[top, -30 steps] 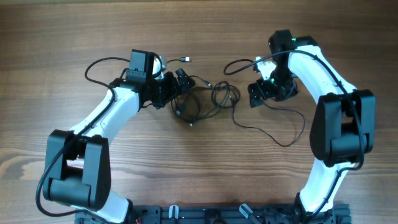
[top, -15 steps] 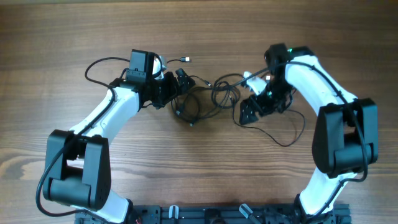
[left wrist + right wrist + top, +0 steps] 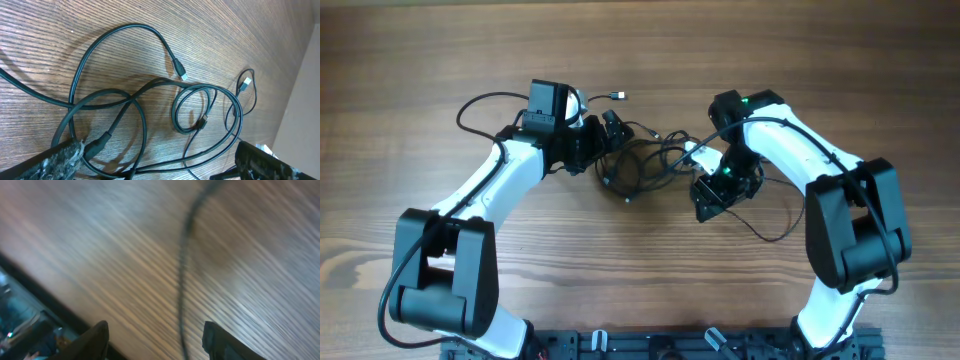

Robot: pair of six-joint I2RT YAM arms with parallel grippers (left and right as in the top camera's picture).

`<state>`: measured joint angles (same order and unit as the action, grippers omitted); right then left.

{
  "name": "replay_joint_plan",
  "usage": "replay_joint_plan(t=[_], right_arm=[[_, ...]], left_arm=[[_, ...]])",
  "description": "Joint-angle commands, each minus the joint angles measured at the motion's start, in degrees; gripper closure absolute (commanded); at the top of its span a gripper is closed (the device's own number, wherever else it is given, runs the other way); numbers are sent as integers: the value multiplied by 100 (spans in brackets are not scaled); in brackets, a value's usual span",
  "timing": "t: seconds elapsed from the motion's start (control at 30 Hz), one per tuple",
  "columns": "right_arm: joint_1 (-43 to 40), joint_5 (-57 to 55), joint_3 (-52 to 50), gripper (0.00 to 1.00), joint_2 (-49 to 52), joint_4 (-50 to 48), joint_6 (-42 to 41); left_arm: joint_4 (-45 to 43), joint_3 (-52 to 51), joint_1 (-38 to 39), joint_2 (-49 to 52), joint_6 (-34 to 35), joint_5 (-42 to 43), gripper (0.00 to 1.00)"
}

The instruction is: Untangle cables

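Left gripper [image 3: 157,150] spread wide, the cables [image 3: 200,107] looped just ahead of its fingertips; right gripper [image 3: 155,327] parted too, one blurred strand [image 3: 182,270] running between its fingers.

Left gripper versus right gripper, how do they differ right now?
The left gripper hangs above the tangle of cables, with several loops ahead of its fingertips; the right gripper has only a single strand between its fingers. From overhead, the left gripper sits at the tangle's upper left, the right gripper at its lower right. The left gripper's jaws stand wider than the right gripper's. Shared: both are open, neither clamping a cable.
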<state>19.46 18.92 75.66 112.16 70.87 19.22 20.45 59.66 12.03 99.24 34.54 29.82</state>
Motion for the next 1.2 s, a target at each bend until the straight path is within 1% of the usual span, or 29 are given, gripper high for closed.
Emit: replay_joint_plan(t=[0.0, 0.03, 0.07, 0.1, 0.13, 0.23, 0.37, 0.5, 0.6, 0.63, 0.67, 0.7, 0.77, 0.87, 0.93, 1.03, 1.13, 1.17], right_arm=[[-2, -737, -44, 38, -50, -2, -612], [-2, -734, -44, 45, -50, 17, -614], [-2, -728, -44, 59, -50, 22, -629], [-2, -697, -44, 75, -50, 37, -726], [-2, -684, -44, 95, -50, 52, -765], [-2, -330, -44, 96, -50, 155, -710], [-39, -328, -31, 96, -72, 385, -839], [-98, -319, -24, 95, -446, 407, -927], [-101, -330, -24, 96, -1062, 131, -911], [-103, -365, -24, 96, -1305, -52, -914], [-116, -417, -24, 96, -1698, -444, -933], [-131, -413, -24, 96, -1843, -640, -944], [-168, -553, -24, 96, -2181, -1215, -1257], [-184, -1381, -24, 96, -2398, -1906, -2050], [-188, -1921, -26, 96, -2361, -2116, -2457], [-188, -2367, -26, 96, -2186, -2212, -2883], [-188, -2549, -26, 95, -1904, -2295, -2994], [-188, -2588, -26, 93, -1801, -2350, -2992]], left_arm=[[-2, 35, 17, 44, -114, -15, 0], [-4, 35, 17, 44, -114, -15, 0], [-2, 35, 17, 44, -114, -15, 0], [-2, 35, 17, 44, -114, -15, 0], [-2, 35, 17, 44, -114, -15, 0], [-2, 35, 17, 44, -114, -15, 0], [-2, 35, 17, 44, -114, -15, 0], [-4, 35, 17, 44, -114, -15, 0], [-2, 35, 17, 44, -114, -15, 0], [-4, 35, 17, 44, -114, -15, 0], [-2, 35, 17, 44, -114, -15, 0], [-2, 35, 17, 44, -114, -15, 0], [-2, 35, 17, 44, -114, -15, 0], [-4, 35, 17, 44, -114, -15, 0], [-4, 35, 17, 44, -114, -15, 0], [-2, 35, 17, 44, -114, -15, 0], [-2, 35, 17, 44, -114, -15, 0], [-2, 35, 17, 44, -114, -15, 0]])
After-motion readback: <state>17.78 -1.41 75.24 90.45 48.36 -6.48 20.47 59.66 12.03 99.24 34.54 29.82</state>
